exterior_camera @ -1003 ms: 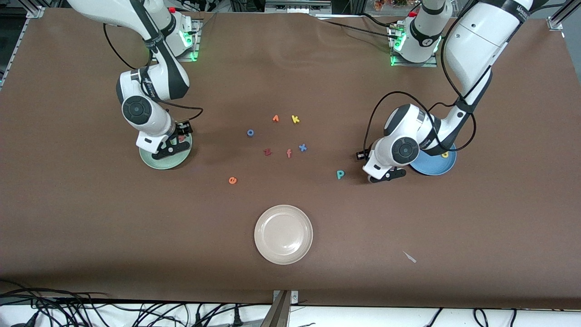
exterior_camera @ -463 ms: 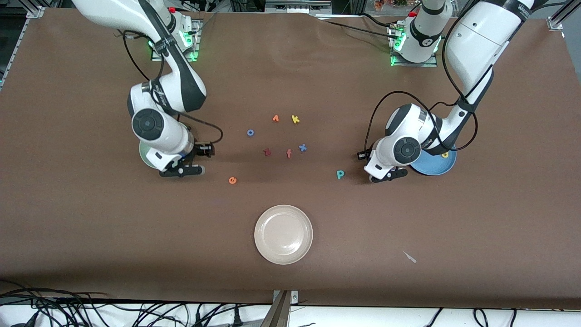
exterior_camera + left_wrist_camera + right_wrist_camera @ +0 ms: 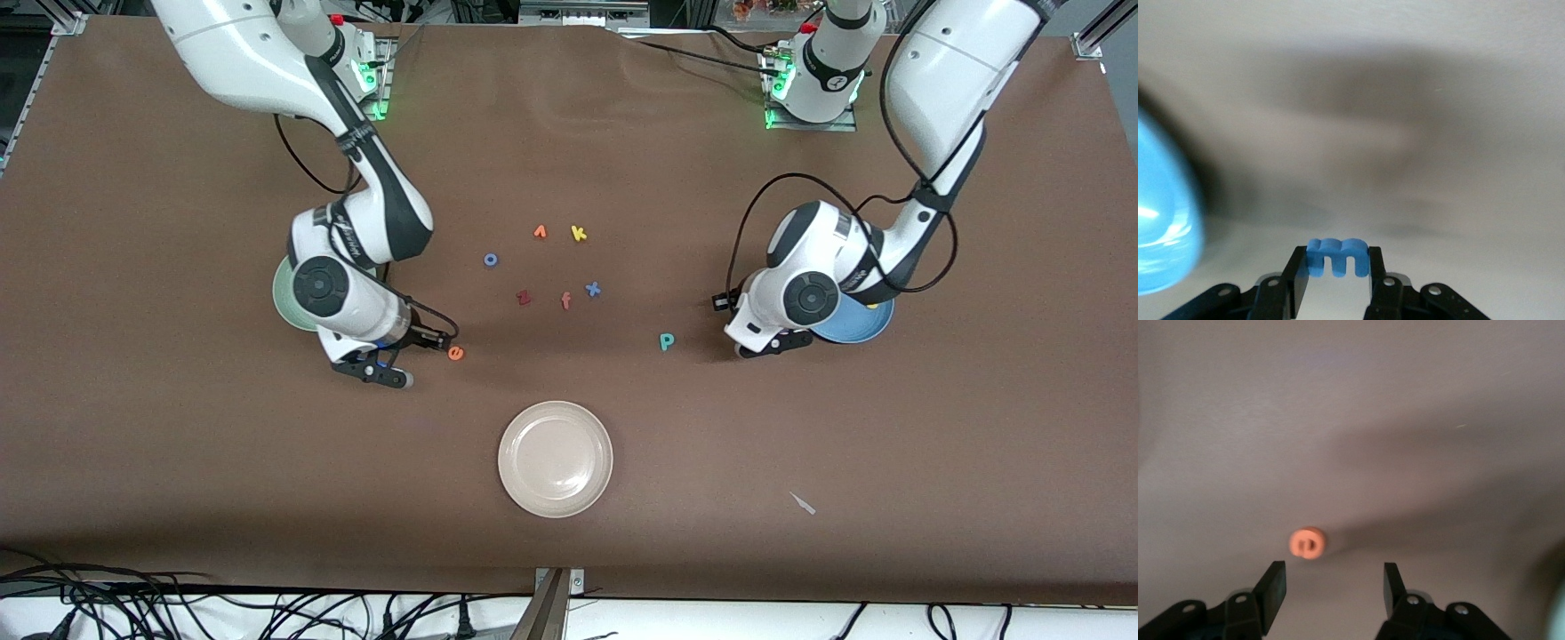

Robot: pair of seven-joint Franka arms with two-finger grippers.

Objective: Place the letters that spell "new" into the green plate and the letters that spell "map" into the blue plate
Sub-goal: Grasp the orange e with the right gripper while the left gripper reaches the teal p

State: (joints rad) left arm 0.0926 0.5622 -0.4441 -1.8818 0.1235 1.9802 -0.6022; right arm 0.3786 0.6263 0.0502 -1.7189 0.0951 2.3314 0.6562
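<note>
Two tools are at work, one per arm. The right tool (image 3: 382,369) hangs low over the tabletop (image 3: 178,444) with its fingers apart and nothing between them. In the right wrist view the orange e (image 3: 1307,543) lies flat just ahead of the fingers (image 3: 1274,587), offset toward one finger and not centred in the gap. In the front view the orange e (image 3: 455,353) lies just beside this tool, toward the left arm's end of the tabletop. The coming move likely turns on this offset: the tool needs a short shift toward the letter to bring it between the fingers before descent. The green plate (image 3: 286,302) lies near, partly hidden under the right arm, farther from the front camera than the e.

The left tool (image 3: 1336,280) is clamped on the blue m (image 3: 1337,257), which stands upright between the fingers. In the front view the left tool (image 3: 772,345) hangs over the tabletop just beside the blue plate (image 3: 853,327), which lies toward the left arm's end. That plate already holds the yellow a (image 3: 876,307) near its rim. The teal p (image 3: 666,341) lies on the tabletop near the left tool, toward the right arm's end, and the left arm is clearly the nearer one to it.
</note>
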